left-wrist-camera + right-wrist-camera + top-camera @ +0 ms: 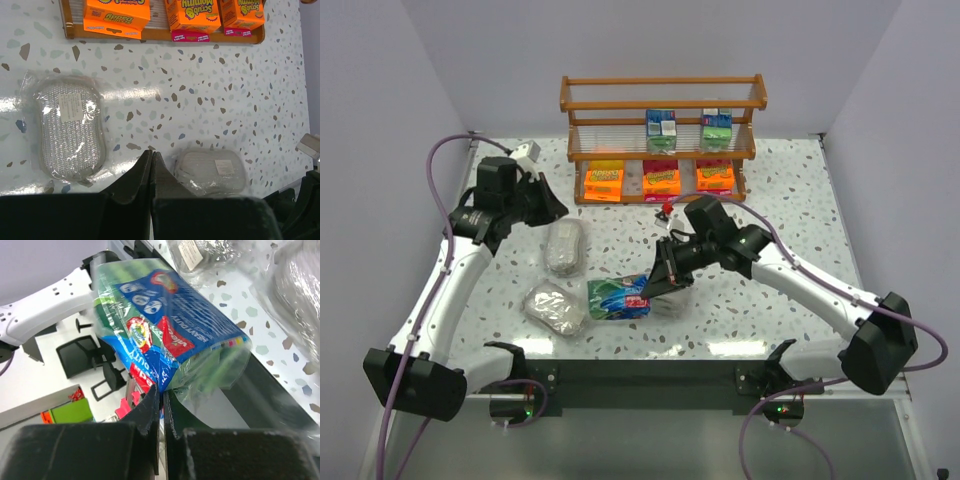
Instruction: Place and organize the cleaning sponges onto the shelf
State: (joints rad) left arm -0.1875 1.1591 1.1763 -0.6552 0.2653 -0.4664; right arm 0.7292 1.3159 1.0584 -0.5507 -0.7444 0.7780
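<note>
My right gripper (pixel 650 288) (pixel 162 389) is shut on the clear wrap edge of a green-and-blue sponge pack (pixel 618 297) (pixel 165 325) near the table's front. My left gripper (pixel 558 209) (pixel 151 152) hovers shut and empty over the table. Silvery-grey sponge packs lie loose: one (pixel 565 247) (pixel 70 130) left of centre, one (pixel 555 308) at the front left, one (pixel 212 170) beside the right arm. The wooden shelf (pixel 660 82) (pixel 159 35) at the back holds three orange packs (pixel 661 178) (pixel 195 14) on its bottom tier and two green-blue boxes (pixel 661 128) on the middle tier.
The shelf's top tier (pixel 620 105) holds nothing. White walls close in the speckled table (pixel 790 200) at the back and both sides. A dark strip (pixel 650 380) runs along the near edge between the arm bases.
</note>
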